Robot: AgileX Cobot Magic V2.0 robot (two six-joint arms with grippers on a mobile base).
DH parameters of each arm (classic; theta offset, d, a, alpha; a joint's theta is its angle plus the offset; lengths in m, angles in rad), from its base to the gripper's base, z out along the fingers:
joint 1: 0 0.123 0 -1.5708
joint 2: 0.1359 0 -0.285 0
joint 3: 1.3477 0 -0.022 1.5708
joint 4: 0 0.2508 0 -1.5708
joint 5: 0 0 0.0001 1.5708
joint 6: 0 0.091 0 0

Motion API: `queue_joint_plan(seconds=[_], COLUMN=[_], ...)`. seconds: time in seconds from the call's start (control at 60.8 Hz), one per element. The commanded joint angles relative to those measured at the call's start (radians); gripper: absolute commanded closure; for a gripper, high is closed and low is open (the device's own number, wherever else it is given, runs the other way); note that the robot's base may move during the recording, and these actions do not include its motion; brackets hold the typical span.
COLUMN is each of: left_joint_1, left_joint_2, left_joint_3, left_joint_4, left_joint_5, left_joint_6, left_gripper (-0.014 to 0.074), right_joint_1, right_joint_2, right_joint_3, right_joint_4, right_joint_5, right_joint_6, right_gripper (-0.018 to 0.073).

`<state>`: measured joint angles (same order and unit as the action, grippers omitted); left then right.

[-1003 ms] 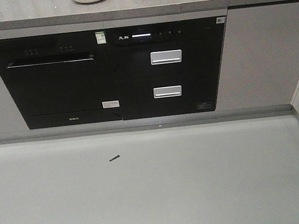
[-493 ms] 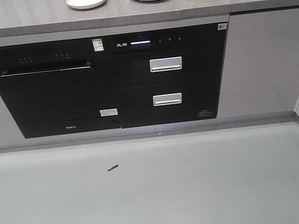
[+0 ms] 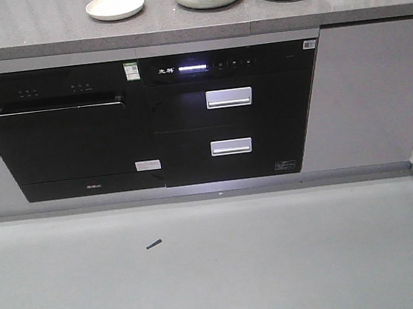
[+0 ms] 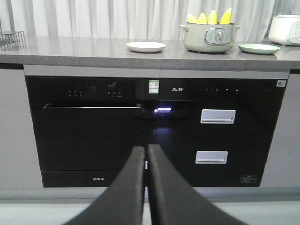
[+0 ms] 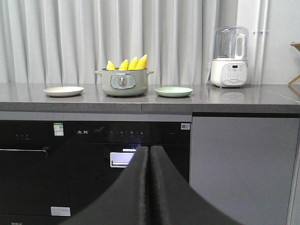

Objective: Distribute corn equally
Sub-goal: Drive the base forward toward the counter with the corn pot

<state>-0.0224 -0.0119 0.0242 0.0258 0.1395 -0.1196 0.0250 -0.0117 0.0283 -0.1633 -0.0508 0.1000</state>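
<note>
Counter (image 3: 44, 35) sits lower than before, presumably the base nearing the corn (image 5: 133, 63), with left gripper (image 4: 146, 187) and right gripper (image 5: 149, 187) closed empty for travel

Grey counter (image 5: 234, 101) — blender (image 5: 228, 58) on it, curtains (image 5: 56, 37) behind.

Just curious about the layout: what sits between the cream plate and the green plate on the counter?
A pale green pot with corn standing upright in it, clearest in the right wrist view.
</note>
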Motion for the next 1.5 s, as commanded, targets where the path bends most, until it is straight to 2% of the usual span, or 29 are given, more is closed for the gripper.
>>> queue_joint_plan(seconds=[0.0, 1.48], left_joint_1=[0.001, 0.001], left_joint_2=[-0.014, -0.014], left_joint_3=[-0.023, -0.023], left_joint_4=[-0.008, -0.008], left_joint_5=[-0.07, -0.07], left_joint_6=[-0.004, -0.004], left_gripper=[0.0603, 0.0603], right_joint_1=[-0.003, -0.003], right_joint_2=[-0.008, -0.008], right_joint_3=[0.018, 0.018], right_joint_4=[-0.011, -0.011], right_joint_5=[-0.073, -0.073], right_joint_6=[-0.002, -0.002], right_gripper=[0.0564, 0.0564])
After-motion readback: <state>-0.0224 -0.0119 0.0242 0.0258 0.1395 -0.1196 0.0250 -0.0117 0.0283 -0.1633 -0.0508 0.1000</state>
